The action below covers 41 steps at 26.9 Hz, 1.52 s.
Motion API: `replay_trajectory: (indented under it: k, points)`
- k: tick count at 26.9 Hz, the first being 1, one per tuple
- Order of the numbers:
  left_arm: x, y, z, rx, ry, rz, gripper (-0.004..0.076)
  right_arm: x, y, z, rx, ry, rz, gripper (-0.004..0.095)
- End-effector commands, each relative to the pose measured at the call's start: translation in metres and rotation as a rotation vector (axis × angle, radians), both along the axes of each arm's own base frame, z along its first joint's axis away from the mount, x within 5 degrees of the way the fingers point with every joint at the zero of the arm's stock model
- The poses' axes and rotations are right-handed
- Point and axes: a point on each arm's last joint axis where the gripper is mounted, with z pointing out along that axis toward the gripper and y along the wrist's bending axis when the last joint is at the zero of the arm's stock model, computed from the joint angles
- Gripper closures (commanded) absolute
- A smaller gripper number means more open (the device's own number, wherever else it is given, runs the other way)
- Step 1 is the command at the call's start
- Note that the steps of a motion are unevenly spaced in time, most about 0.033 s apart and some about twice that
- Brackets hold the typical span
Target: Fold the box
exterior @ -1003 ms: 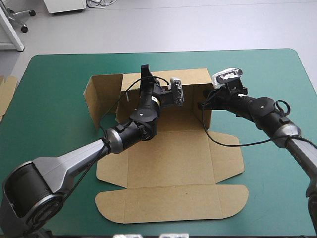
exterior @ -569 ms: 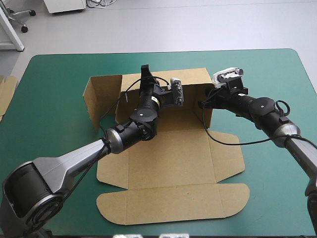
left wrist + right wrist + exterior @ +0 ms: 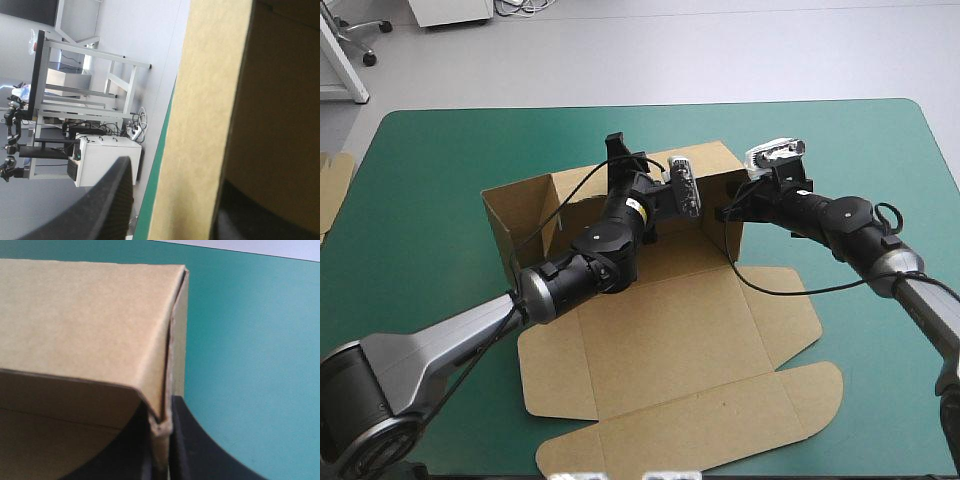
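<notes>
The brown box (image 3: 660, 330) lies mid-table with its base and long lid flat. Its back wall and left side wall (image 3: 520, 215) stand raised. My left gripper (image 3: 616, 150) reaches over the base and is opening around the top edge of the back wall. In the left wrist view the board (image 3: 215, 100) stands between the two black fingers (image 3: 107, 205). My right gripper (image 3: 727, 213) is shut on the raised right wall at the back right corner. In the right wrist view that folded corner (image 3: 85, 315) is pinched between the right gripper (image 3: 161, 415) and its near-closed fingers.
An edge of more brown board (image 3: 332, 185) shows at the table's left edge. The teal-green cover (image 3: 880, 150) lies bare to the right of the box and along the far edge.
The whole box has turned counter-clockwise on the table, the lid's right end swinging away from the front edge. The left wall still stands raised. Only the right gripper keeps its hold.
</notes>
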Motion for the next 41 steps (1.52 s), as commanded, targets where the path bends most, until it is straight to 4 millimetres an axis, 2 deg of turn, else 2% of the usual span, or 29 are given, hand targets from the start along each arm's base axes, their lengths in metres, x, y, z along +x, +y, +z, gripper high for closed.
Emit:
replay_trajectory:
  k: [1, 4, 7, 12, 19, 22, 26, 31, 37, 41]
  points:
    - [-0.019, 0.005, 0.039, -0.069, -0.067, -0.028, 0.0432, -0.004, -0.001, 0.028, 0.059, -0.066, -0.025, 0.0941]
    - [-0.033, 0.004, 0.049, -0.100, -0.058, -0.057, 0.0432, -0.003, -0.002, 0.027, 0.052, -0.069, -0.027, 0.0941]
    - [-0.053, 0.017, 0.074, -0.132, -0.078, -0.097, 0.0432, -0.004, -0.002, 0.026, 0.044, -0.061, -0.030, 0.0942]
    - [-0.058, 0.054, 0.115, -0.239, -0.193, -0.145, 0.0469, -0.004, -0.003, 0.026, 0.039, -0.054, -0.035, 0.0942]
    - [-0.054, 0.089, 0.143, -0.353, -0.295, -0.153, 0.0484, -0.004, -0.004, 0.025, 0.043, -0.034, -0.048, 0.0942]
    - [-0.039, 0.120, 0.151, -0.436, -0.323, -0.066, 0.0484, -0.004, -0.004, 0.024, 0.040, -0.023, -0.053, 0.0941]
    - [-0.014, 0.172, 0.154, -0.500, -0.368, 0.101, 0.0484, -0.005, -0.003, 0.023, 0.040, -0.016, -0.043, 0.0941]
    - [0.002, 0.236, 0.155, -0.596, -0.411, 0.320, 0.0484, -0.005, -0.003, 0.023, 0.040, -0.014, -0.041, 0.0941]
    - [0.001, 0.304, 0.150, -0.803, -0.446, 0.650, 0.0484, -0.005, -0.004, 0.022, 0.052, 0.007, -0.059, 0.0941]
    - [-0.006, 0.334, 0.133, -0.890, -0.396, 0.889, 0.0484, -0.005, -0.005, 0.020, 0.029, 0.018, -0.066, 0.0941]
